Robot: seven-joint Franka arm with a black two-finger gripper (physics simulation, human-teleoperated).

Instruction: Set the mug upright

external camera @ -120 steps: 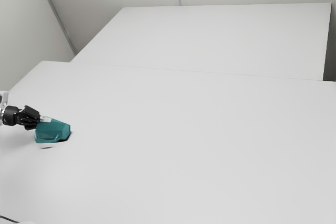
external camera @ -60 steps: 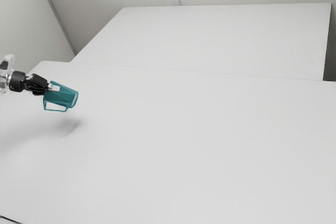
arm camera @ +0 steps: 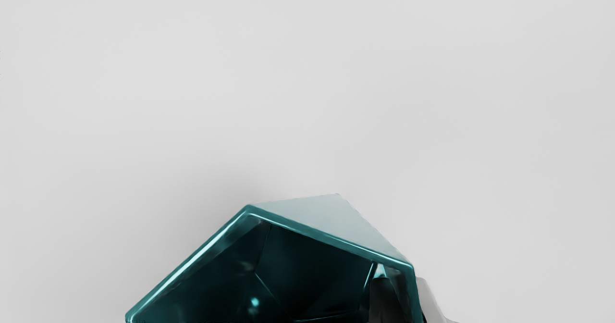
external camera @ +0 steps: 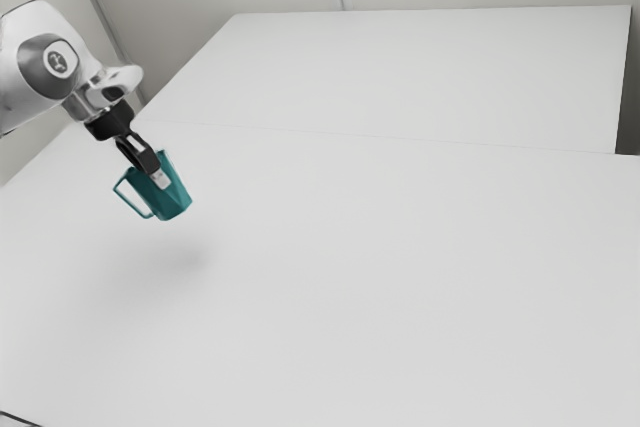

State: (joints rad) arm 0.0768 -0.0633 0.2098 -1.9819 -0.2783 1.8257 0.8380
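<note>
Tabletop (external camera: 400,277) lies below the mug (external camera: 174,199), clear air between. Arm (external camera: 35,67) is above it, toward the exterior view's left. Mug hangs tilted. Jaws (external camera: 160,178) nearly closed, pinching its wall, one finger (arm camera: 384,299) inside.

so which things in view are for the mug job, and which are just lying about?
Job: mug; tool, shut on its wall; table below, likely the landing surface.

Lying about: dark cable-like line, exterior view's lower-left corner; pale surface at the back.
</note>
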